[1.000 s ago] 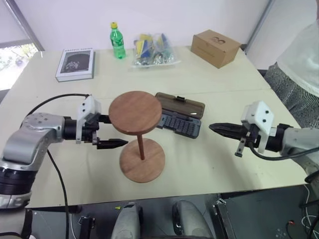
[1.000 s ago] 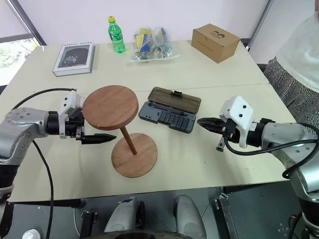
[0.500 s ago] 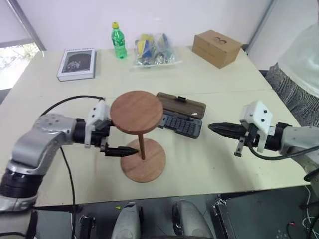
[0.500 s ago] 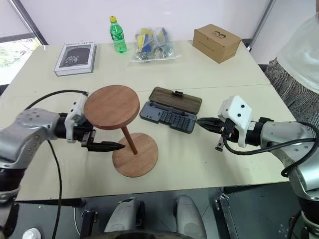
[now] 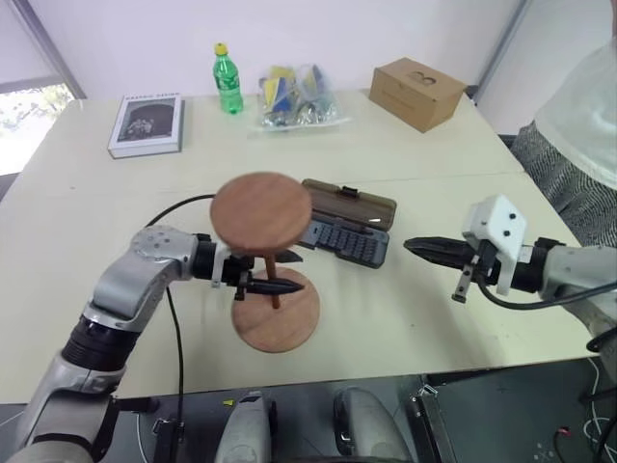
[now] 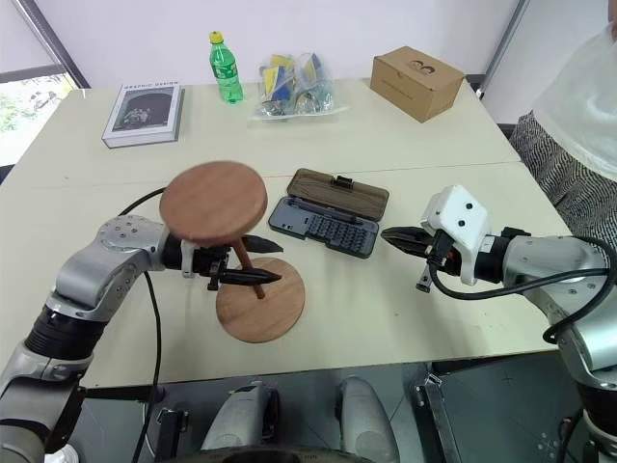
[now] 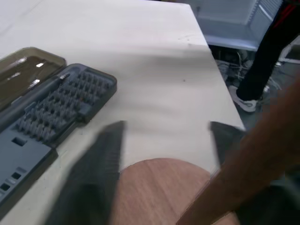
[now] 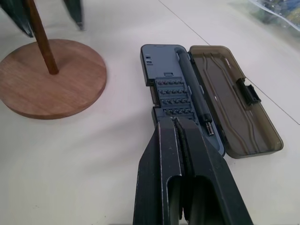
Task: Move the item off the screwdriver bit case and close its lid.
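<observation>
**A:** Cream-coloured counter (image 6: 405,318) against a plain white wall, with stuff parked along the far edge: a green bottle (image 6: 228,68), a book (image 6: 144,114), a clear bag of bits and bobs (image 6: 289,87) and a tan cardboard box (image 6: 416,82). A person in a white top (image 6: 583,96) stands at the right side. Where's the wooden stand?

**B:** The wooden stand (image 6: 258,309) sits upright on the counter, just to the left of the screwdriver bit case (image 6: 323,228) and clear of it, base flat on the surface. The top disc (image 6: 213,202) looks blurred. The case is open, its lid (image 6: 338,193) laid flat on the far side of the tray.

**A:** And the left pincer (image 6: 253,262)?

**B:** It's tucked under the top disc at the stem (image 8: 41,40), one black finger on each side of it. The fingers are apart around the stem, but I can't tell whether they actually press on it. The left wrist view is blurry there.

**A:** Right one?

**B:** The right pincer (image 6: 397,235) hovers to the right of the case, pointing at it, fingers pressed together and holding nothing. It's near the tray's right end, not touching.
</observation>
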You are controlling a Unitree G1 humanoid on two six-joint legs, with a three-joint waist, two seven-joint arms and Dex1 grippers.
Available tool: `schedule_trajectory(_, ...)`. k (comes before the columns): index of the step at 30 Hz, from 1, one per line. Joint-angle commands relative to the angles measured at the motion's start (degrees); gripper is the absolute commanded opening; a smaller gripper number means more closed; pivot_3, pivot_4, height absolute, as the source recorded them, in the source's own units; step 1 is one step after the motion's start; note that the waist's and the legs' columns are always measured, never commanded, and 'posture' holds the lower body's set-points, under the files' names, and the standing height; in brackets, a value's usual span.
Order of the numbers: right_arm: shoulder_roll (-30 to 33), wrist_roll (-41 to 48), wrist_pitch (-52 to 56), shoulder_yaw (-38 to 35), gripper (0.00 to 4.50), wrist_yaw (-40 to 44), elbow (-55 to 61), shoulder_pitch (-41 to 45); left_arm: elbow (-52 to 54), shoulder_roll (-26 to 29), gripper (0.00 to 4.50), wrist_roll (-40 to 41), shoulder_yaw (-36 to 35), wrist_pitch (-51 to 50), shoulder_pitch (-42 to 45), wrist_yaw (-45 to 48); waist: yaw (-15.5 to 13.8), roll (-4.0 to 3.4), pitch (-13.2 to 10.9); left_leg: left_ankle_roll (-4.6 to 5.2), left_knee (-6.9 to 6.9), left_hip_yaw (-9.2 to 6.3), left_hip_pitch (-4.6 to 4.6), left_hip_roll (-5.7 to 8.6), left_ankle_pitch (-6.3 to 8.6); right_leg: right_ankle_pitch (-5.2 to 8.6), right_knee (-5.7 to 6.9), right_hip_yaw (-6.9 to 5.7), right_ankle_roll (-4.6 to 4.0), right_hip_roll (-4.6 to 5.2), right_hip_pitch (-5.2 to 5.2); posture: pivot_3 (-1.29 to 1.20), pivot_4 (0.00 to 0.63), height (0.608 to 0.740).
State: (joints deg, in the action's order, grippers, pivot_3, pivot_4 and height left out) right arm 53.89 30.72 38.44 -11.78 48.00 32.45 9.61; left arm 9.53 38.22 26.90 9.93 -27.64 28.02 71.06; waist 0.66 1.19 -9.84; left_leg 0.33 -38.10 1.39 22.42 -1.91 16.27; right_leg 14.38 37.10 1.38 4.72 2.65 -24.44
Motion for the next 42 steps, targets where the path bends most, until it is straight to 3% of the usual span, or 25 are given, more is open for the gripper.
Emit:
schedule_trajectory(1,0.3,-0.1,-0.5,-1.1,0.0,-0.6,2.1,0.0,0.6,0.7,0.47,0.0,-1.2,0.8,0.8,0.3,0.0,0.0,0.0,0.0,0.0,0.0,0.0,0.0,0.0,0.0,0.0,0.0,0.0,0.0,0.0,0.0,0.15,0.74)
schedule_trajectory(2,0.3,-0.2,-0.6,-1.0,0.0,-0.7,2.1,0.0,0.7,0.8,0.04,0.1,-1.4,0.7,0.8,0.2,0.0,0.0,0.0,0.0,0.0,0.0,0.0,0.0,0.0,0.0,0.0,0.0,0.0,0.0,0.0,0.0,0.15,0.74)
schedule_trajectory(12,-0.3,-0.5,-1.0,0.4,0.0,-1.1,1.9,0.4,1.6,1.2,0.09,0.4,-6.8,-0.7,0.9,-6.3,0.1,0.0,0.0,0.0,0.0,-0.01,0.0,-0.01,0.0,0.0,0.0,0.0,0.0,0.0,0.0,0.0,0.15,0.74)
schedule_trajectory(22,-1.8,-2.0,-4.1,4.9,0.0,0.6,-2.0,3.6,-13.8,2.2,0.09,-14.7,-21.6,10.2,-2.8,-34.8,0.0,0.0,0.0,0.0,0.0,-0.01,0.0,-0.01,0.0,-0.01,-0.01,-0.01,0.02,0.02,0.0,0.0,0.15,0.74)
schedule_trajectory(31,-3.7,-4.0,-7.1,9.6,0.0,3.2,-6.5,8.5,-28.5,-2.5,0.09,-20.8,-33.4,16.7,-2.9,-65.4,0.2,0.02,0.0,0.0,0.0,-0.01,-0.05,-0.04,0.0,-0.03,0.08,-0.02,0.02,0.05,0.0,0.0,0.15,0.74)
schedule_trajectory(36,-3.9,-4.3,-7.3,10.0,0.0,3.1,-6.4,8.5,-32.7,-5.1,0.09,-19.0,-37.7,18.2,-3.3,-73.0,0.2,-0.01,0.1,-0.01,0.01,-0.02,-0.09,-0.05,0.0,-0.04,0.12,-0.02,0.01,0.11,0.0,0.0,0.15,0.74)
schedule_trajectory(42,-4.4,-4.7,-6.8,9.9,0.0,2.5,-5.6,8.0,-37.0,-8.4,0.09,-15.0,-40.4,17.7,-2.6,-75.5,0.2,-0.25,0.2,-0.01,0.02,-0.01,-0.16,-0.04,0.0,-0.05,0.16,-0.01,0.0,0.14,0.03,0.0,0.15,0.74)
